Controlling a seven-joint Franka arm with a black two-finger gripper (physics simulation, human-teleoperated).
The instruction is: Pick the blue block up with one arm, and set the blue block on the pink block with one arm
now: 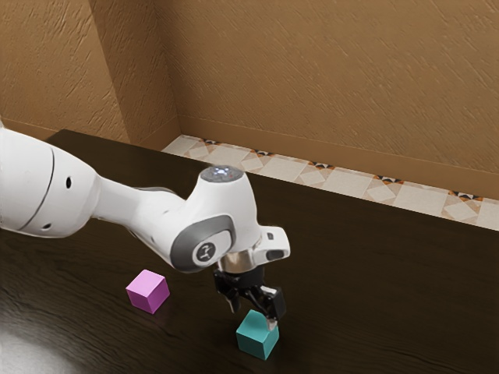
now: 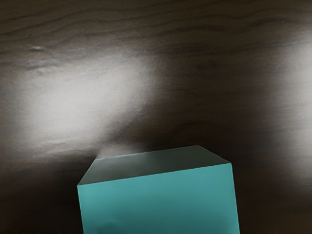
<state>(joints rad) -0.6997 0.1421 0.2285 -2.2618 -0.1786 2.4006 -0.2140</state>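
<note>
Grasping of the blue block (image 1: 257, 333) is judged to be the step in hand. It is seen resting on the desk (image 1: 374, 273), directly under the end effector (image 1: 253, 306), whose fingers are held apart with nothing clamped. A short descent and a closing on opposite faces are called for next. The arm is stretched in from the exterior view's left, wrist bent downward. The pink block (image 1: 147, 291) lies apart, toward that left.

Setting: simulated indoor room, domestic in style. Indicators: dark wood-grain tabletop (image 1: 374, 257), rough brown plaster walls (image 1: 327, 70) meeting at a corner, patterned tile floor (image 1: 351, 183).
</note>
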